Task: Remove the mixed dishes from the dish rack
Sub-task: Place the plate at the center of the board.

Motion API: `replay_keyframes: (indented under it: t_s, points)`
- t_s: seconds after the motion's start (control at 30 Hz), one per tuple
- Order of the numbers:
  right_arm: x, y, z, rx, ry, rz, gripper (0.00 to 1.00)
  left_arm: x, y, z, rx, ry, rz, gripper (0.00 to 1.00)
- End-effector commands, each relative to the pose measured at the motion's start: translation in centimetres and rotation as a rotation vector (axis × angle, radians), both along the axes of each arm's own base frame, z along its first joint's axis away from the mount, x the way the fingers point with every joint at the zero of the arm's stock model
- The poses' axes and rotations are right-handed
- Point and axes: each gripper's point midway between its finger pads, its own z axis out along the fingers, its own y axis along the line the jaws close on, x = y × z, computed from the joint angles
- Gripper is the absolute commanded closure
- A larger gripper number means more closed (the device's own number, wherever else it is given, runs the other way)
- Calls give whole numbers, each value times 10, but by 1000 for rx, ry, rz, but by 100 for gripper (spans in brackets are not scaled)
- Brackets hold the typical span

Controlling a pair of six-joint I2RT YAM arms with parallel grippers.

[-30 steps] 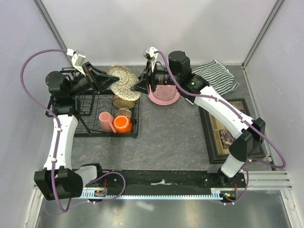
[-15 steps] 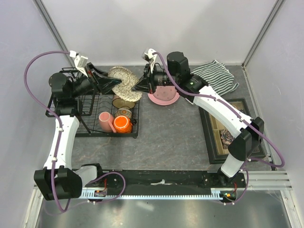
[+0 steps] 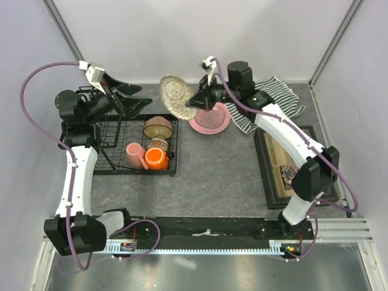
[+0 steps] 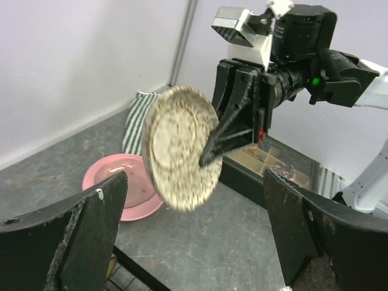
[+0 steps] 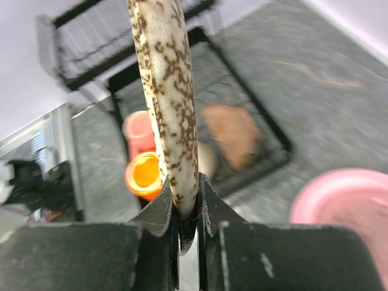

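Step in hand looks like carrying the oval dish [image 3: 177, 96] away from the rack [image 3: 115, 167]. From the top cam, the right gripper [image 3: 197, 102] pinches its rim and it hangs on edge in the air between the rack and the plate [image 3: 212, 121], touching neither. The left gripper [image 3: 130, 99] is spread wide over the rack's back end, holding nothing. The basket part holds four things: tan bowl [image 3: 159, 126], floral bowl [image 3: 159, 144], orange mug [image 3: 156, 158] and pink mug [image 3: 133, 154]. The plate sits on the table [image 3: 212, 176] just beside a towel [image 3: 279, 97], and the box [image 3: 303, 136] at the right has small bits in it I can't make out. Left wrist cam: its own fingers [image 4: 91, 236] stand far apart, with the dish well clear of them in the other arm's pinch. Right wrist cam: the pads clamp the dish's bottom edge, and the mugs and tan bowl are blurry in the rack behind. Next, I'd guess, it needs tipping flat and lowering onto the plate. It's a thin rim grip, so it could swivel.
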Motion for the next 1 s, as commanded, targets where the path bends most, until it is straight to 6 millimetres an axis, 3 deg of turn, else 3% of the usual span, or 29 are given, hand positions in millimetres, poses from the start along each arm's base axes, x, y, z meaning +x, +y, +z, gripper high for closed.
replay_keyframes:
  t_s: [0.0,0.07,0.13,0.17,0.2,0.27,0.3,0.43,0.47,0.57,0.67,0.97]
  points:
    - [52,-31,-3,30,1,-113,100,6,16,10,54,-76,86,1]
    - [73,-49,-16,20,37,-157,100,7,19,7,69,-77,108,1]
    - [95,-63,-42,3,106,-193,100,6,20,2,91,-84,114,1]
    - [100,-64,-45,10,122,-189,100,6,20,0,96,-83,117,1]
    - [110,-66,-65,1,167,-192,100,4,20,0,106,-95,117,1]
    - [124,-77,-74,23,221,-204,100,2,20,-5,112,-84,113,1]
    - [133,-79,-92,16,261,-214,100,1,19,-6,120,-91,111,1]
    - [157,-94,-124,-4,302,-258,100,-3,19,-11,139,-90,106,1]
    - [161,-96,-126,-3,304,-262,100,-3,19,-13,142,-83,104,1]
    - [172,-101,-161,-21,364,-274,100,-4,19,-16,149,-79,101,1]
    - [177,-105,-182,-23,416,-272,100,-4,19,-20,149,-69,92,1]
    - [182,-117,-217,-40,474,-281,100,-6,17,-24,154,-62,73,1]
